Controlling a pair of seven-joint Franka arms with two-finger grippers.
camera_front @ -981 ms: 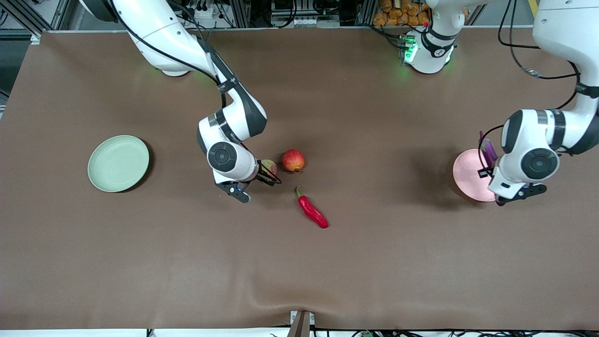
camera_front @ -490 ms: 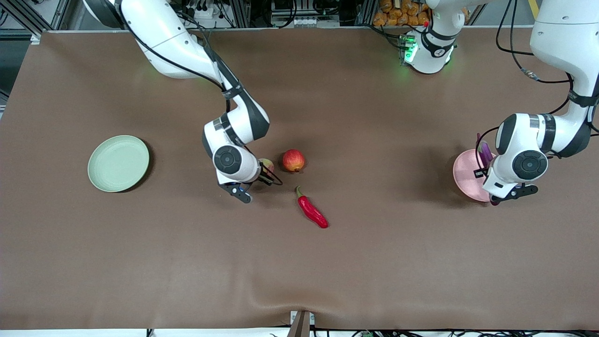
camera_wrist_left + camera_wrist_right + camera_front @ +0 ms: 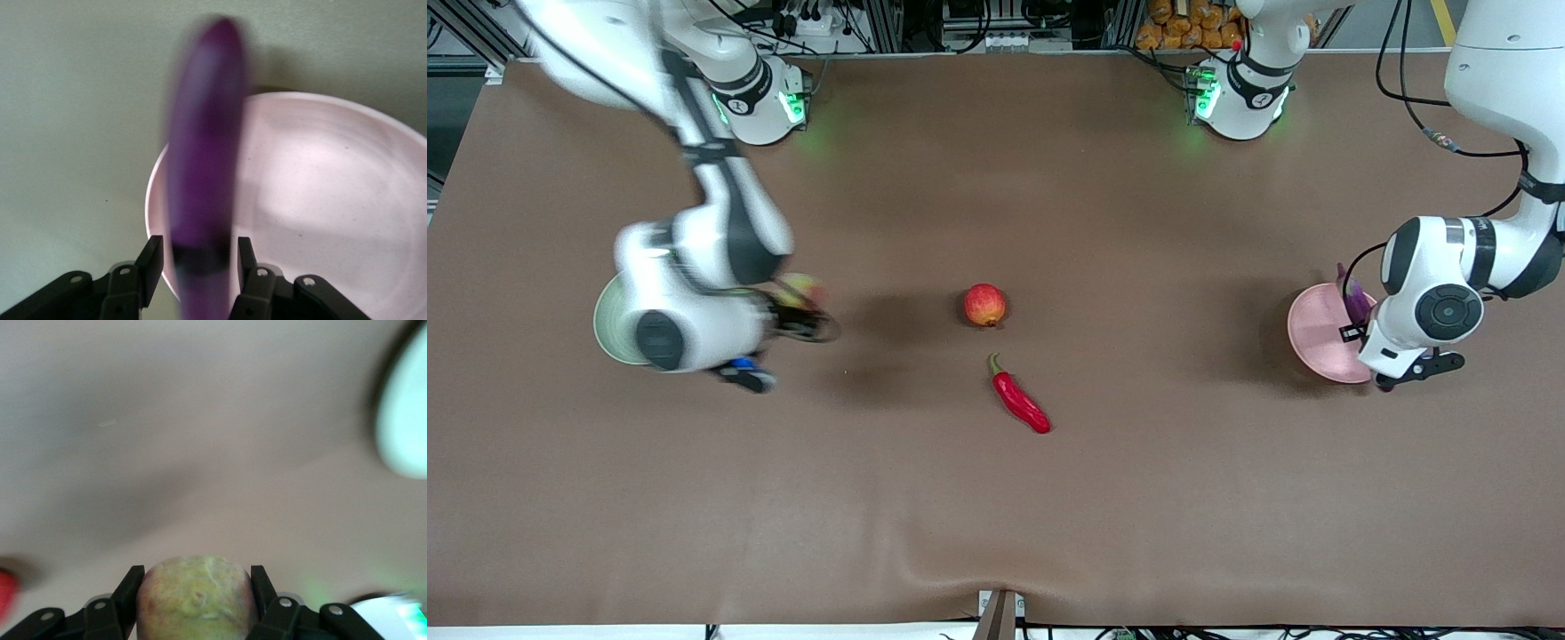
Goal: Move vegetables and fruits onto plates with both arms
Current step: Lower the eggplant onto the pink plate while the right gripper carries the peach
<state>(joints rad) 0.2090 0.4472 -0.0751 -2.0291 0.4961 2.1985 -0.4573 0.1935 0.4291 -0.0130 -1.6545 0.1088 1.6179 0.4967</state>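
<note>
My right gripper (image 3: 807,309) is shut on the yellowish-pink peach (image 3: 805,287) and holds it in the air over the table beside the pale green plate (image 3: 607,313), which the arm partly hides. The peach (image 3: 197,597) fills the jaws in the right wrist view. My left gripper (image 3: 1357,322) is over the pink plate (image 3: 1316,336). The purple eggplant (image 3: 203,147) stands between its fingers (image 3: 151,257) with a small gap on each side, over the plate's rim (image 3: 320,200). The pomegranate (image 3: 984,305) and the red chili (image 3: 1019,404) lie mid-table.
The brown mat has a raised fold at the edge nearest the front camera (image 3: 960,560). The two arm bases (image 3: 760,98) stand along the edge farthest from that camera.
My right arm has lifted the peach from beside the pomegranate and swung it toward the green plate. My left gripper has stayed over the pink plate; the eggplant now shows blurred between its fingers.
</note>
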